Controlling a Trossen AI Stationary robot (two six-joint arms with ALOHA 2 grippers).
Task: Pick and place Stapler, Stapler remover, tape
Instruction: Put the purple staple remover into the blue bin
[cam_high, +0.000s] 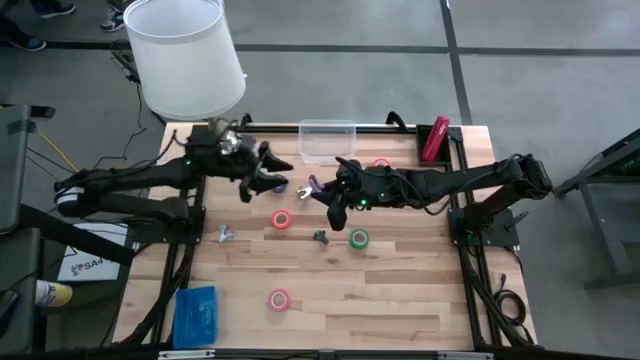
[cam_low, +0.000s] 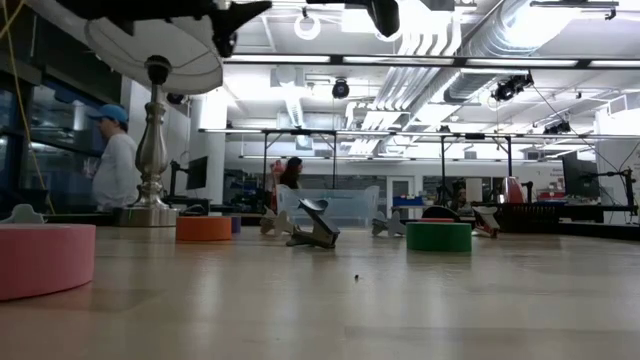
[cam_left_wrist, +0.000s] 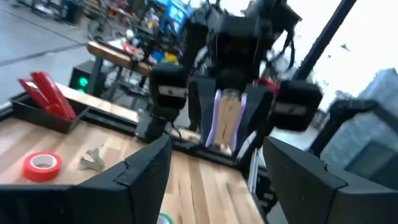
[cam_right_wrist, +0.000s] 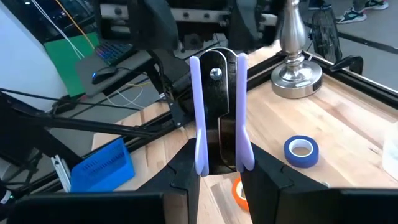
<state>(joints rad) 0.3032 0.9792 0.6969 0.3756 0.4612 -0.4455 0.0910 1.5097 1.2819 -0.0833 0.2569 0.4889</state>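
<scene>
My right gripper (cam_right_wrist: 219, 169) is shut on a small staple remover (cam_high: 311, 186) with two lilac side grips, above the table's middle. My left gripper (cam_left_wrist: 214, 183) is open and faces it from the left (cam_high: 276, 181), its fingers apart from the remover (cam_left_wrist: 227, 121). The red stapler (cam_high: 436, 138) stands in a black tray at the far right corner, also visible in the left wrist view (cam_left_wrist: 46, 93). Tape rolls lie flat on the table: pink (cam_high: 282, 219), green (cam_high: 358, 238), pink (cam_high: 279, 298), red (cam_high: 382, 162), blue (cam_right_wrist: 301, 151). My right gripper pinches the staple remover between its two fingers, one on each lilac side grip (cam_right_wrist: 199, 152), near the end closest to the wrist. The fingers come level from the table's right. The remover is lifted clear and sticks out beyond the fingertips toward my left gripper.
Several bare staple removers lie on the table (cam_high: 225, 233) (cam_high: 320, 237), seen also in the low view (cam_low: 315, 232). A clear box (cam_high: 327, 140) sits at the far edge, a lamp (cam_high: 185, 55) at the far left, a blue pad (cam_high: 195, 312) near left. People stand behind the table (cam_low: 112, 160).
</scene>
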